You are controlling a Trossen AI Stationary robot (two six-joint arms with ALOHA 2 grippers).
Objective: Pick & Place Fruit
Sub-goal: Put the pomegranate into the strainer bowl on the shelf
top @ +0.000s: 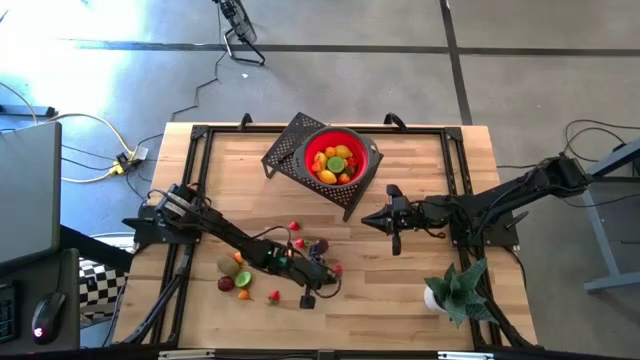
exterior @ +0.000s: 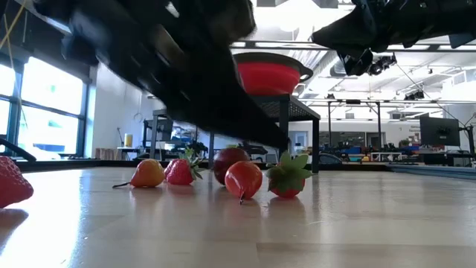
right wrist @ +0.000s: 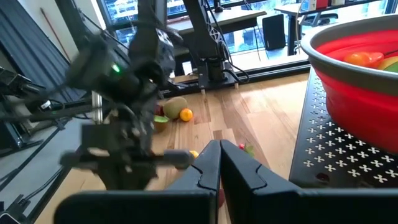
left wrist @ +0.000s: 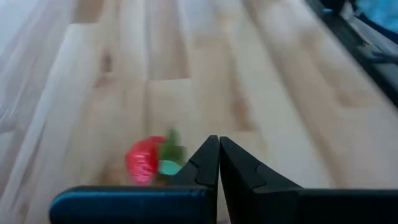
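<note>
I see the bowl (top: 341,160) on the rack (top: 290,147) at the table's (top: 420,190) back, loose fruit (top: 245,277) front-left, plant (top: 455,290) front-right.

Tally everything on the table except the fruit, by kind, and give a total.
Grippers: 2 (left gripper, right gripper)
Red bowl: 1
Black perforated stand: 1
Potted plant: 1
Total: 5
</note>
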